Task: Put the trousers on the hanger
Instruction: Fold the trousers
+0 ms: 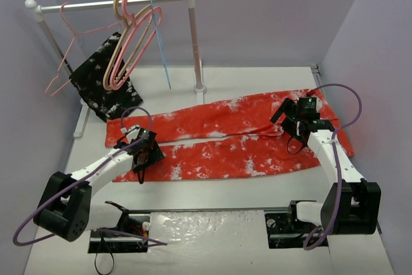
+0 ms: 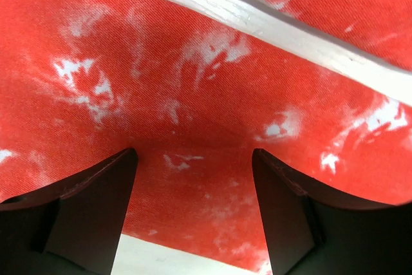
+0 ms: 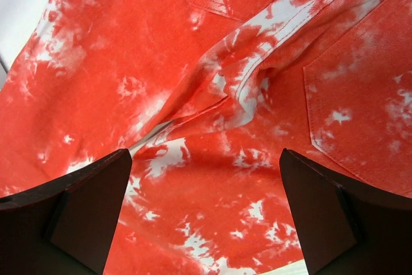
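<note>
Top view: trousers [image 1: 219, 117] lie flat across the table [image 1: 244, 75], legs running left, waist at the right. The blue hanger [image 1: 161, 46] hangs on the rail [image 1: 109, 3] at the back, well apart from the cloth. My left gripper [image 1: 143, 152] sits over the near leg close to its cuff, and my right gripper [image 1: 288, 119] over the seat end. Left wrist view: my fingers [image 2: 96, 204] stand apart with red cloth running between and under them, nothing pinched, and a white strip of table shows between the two legs. Right wrist view: jaws spread wide above the trousers [image 3: 212, 62], by the centre seam and a back pocket [image 3: 367, 114], holding nothing. My judgement: the garment has yet to be folded or gathered for the hanger. To do it well, I should press down until both pads bracket a real fold, take one leg only rather than snagging its neighbour, and lift both ends level so the cloth does not slide.
</note>
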Available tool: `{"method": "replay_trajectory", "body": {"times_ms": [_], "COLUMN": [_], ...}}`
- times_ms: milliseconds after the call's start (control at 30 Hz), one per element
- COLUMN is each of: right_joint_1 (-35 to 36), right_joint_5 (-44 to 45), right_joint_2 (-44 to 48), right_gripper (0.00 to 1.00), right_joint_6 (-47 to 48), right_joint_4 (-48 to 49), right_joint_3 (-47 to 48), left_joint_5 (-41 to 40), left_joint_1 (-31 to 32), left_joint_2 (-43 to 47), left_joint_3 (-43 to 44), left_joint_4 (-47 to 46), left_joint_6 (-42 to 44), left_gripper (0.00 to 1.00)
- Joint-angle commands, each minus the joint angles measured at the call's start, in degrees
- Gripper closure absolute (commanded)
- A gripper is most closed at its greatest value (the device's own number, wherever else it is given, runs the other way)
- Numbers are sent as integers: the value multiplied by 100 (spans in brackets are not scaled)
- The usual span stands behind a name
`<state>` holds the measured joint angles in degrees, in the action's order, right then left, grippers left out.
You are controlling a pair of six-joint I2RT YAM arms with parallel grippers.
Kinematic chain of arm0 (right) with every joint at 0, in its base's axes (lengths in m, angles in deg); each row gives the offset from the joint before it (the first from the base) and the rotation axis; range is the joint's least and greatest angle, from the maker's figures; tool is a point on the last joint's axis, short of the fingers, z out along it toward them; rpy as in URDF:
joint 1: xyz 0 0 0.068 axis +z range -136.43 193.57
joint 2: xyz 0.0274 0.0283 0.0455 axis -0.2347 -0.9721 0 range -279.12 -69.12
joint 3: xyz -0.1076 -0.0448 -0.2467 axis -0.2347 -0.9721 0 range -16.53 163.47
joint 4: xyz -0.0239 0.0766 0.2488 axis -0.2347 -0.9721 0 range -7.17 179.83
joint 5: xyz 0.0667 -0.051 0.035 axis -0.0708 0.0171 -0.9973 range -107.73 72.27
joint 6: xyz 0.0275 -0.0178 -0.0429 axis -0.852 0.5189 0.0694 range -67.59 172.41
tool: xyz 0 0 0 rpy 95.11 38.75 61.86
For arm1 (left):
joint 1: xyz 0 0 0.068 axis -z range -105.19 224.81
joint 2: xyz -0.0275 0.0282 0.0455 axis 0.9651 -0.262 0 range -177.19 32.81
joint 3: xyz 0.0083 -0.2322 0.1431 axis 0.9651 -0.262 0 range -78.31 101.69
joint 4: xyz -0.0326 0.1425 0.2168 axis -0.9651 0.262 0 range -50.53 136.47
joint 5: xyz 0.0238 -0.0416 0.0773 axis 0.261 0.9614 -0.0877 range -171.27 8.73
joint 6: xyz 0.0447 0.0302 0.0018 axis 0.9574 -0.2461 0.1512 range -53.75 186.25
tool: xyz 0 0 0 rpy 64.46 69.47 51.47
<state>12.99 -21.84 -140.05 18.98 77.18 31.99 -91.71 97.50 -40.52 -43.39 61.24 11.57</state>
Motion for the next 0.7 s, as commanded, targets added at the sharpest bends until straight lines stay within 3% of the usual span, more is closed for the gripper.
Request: {"method": "replay_trajectory", "body": {"times_ms": [0, 133, 233, 400, 667], "right_joint_1": [23, 23, 23, 449, 1924], "right_joint_5": [-41, -54, -194, -10, 625], "right_joint_2": [340, 337, 281, 185, -231], "right_gripper": [3, 3, 3, 3, 3], "right_joint_6": [-76, -135, -145, 120, -242], "right_joint_4": [65, 41, 43, -32, -10], "right_joint_3": [-138, -259, -229, -147, -189], "left_joint_5": [-626, -876, -923, -363, -446], "left_joint_1": [77, -19, -422, -1326, -2192], "left_joint_2": [-493, -694, -961, -444, 319], "left_joint_3": [181, 621, 811, 317, 370], "left_joint_4": [639, 1932, 2546, 2479, 2947], "left_joint_6": [-1070, -1533, -1372, -1219, -831], "left_gripper": [31, 32, 34, 35, 35]}}
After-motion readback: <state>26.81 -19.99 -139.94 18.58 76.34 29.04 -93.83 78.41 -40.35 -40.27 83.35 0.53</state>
